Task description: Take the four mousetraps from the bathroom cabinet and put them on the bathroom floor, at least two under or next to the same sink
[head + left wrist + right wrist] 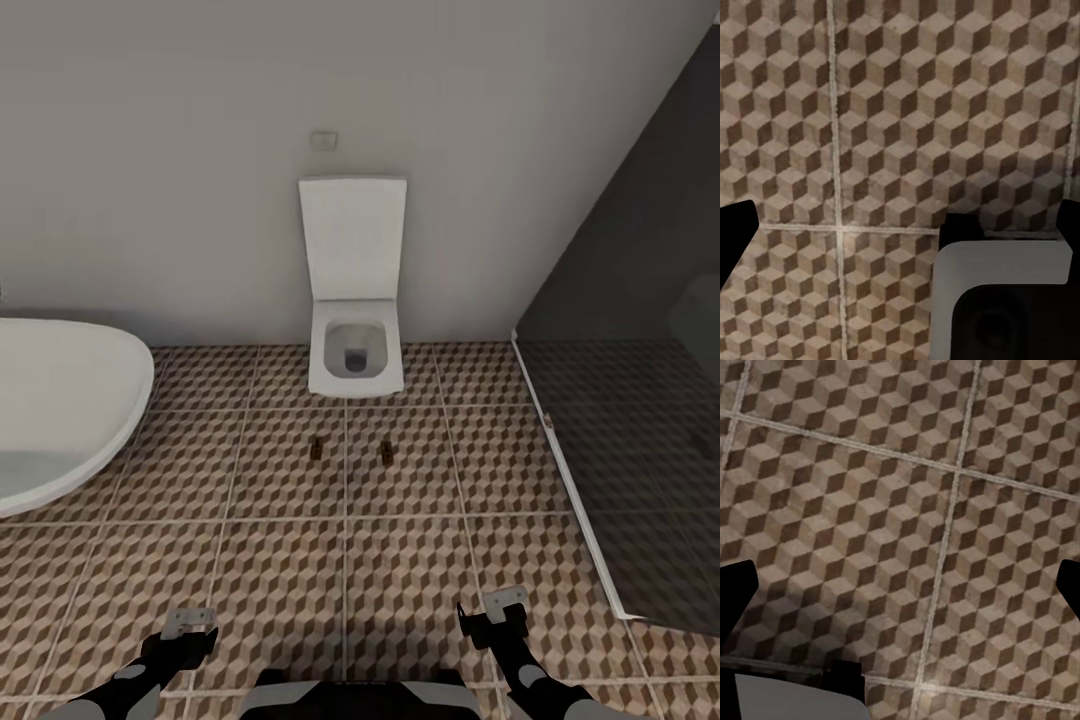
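A white wall-hung toilet (356, 330) with its square lid raised stands against the pale wall, and it serves as the landmark. On the floor (260, 560) just in front of its bowl lie two mousetraps, one (317, 447) toward the tub side and the other (386, 452) toward the shower side, apart from each other and both flat on the tiles. They are small dark-brown oblongs; finer detail is too small to tell. To the toilet's left curves the smooth white rim of an oval tub (70, 410). To its right a dark glass shower screen (640, 400) rises from a thin white sill. A small pale flush plate (323, 140) sits on the wall above the lid. Nothing stands between the robot and the traps; only open tiles, printed with brown, beige and white cubes and split by pale grout lines.

Nearer than the traps, the left pincer (190, 622) and the right pincer (505, 608) hang low over the floor. Both wrist views look down on bare tile, with dark fingertips at opposite edges: each pincer is spread and holds nothing.
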You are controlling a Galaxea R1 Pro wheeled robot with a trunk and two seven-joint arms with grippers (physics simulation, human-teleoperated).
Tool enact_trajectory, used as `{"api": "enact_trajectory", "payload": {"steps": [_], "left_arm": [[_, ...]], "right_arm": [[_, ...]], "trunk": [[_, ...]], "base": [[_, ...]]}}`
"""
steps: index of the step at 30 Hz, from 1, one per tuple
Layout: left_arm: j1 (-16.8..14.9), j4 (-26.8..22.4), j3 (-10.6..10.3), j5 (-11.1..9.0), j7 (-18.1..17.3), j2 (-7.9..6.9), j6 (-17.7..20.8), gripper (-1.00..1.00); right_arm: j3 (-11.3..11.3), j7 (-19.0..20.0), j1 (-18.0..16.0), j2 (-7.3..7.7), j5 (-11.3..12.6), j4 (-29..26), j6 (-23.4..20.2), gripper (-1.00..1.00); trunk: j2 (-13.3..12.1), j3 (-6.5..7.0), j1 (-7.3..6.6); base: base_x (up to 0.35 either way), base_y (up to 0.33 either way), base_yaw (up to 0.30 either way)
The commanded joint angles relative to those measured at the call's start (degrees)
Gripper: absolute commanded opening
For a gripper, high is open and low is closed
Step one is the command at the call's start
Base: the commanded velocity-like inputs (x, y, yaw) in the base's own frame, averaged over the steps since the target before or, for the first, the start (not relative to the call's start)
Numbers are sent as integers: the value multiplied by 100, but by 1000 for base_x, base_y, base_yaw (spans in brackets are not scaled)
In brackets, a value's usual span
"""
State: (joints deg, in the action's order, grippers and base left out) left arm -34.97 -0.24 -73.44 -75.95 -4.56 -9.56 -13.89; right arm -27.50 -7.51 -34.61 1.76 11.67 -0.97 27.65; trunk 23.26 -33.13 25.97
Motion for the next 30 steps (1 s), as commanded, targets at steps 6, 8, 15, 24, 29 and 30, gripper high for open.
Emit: {"api": "enact_trajectory", "payload": {"steps": [6,8,15,24,29,30], "left_arm": [[-1,-2,-39,-61,-21,-2,-8,100],[-1,-2,-39,-61,-20,-2,-8,100],[-1,-2,-39,-61,-19,-2,-7,100],[0,-2,-39,-61,-19,-2,-1,100],[1,-2,-39,-61,-19,-2,0,100],[0,-2,-39,-61,-19,-2,0,100]], "right_arm": [[-51,-14,-1,-2,46,1,13,100],[-52,-14,-1,-4,46,1,13,100],[-53,-14,-1,-8,46,1,13,100],[-54,-14,-1,-9,46,1,13,100],[-54,-14,-1,-9,46,1,13,100],[-54,-14,-1,-9,46,1,13,100]], "trunk": [[-34,67,-19],[-34,86,-19],[-34,149,-19],[-34,231,-19],[-34,276,-19],[-34,285,-19]], "base": [[0,0,0],[0,0,0],[0,0,0],[0,0,0],[0,0,0],[0,0,0]]}}
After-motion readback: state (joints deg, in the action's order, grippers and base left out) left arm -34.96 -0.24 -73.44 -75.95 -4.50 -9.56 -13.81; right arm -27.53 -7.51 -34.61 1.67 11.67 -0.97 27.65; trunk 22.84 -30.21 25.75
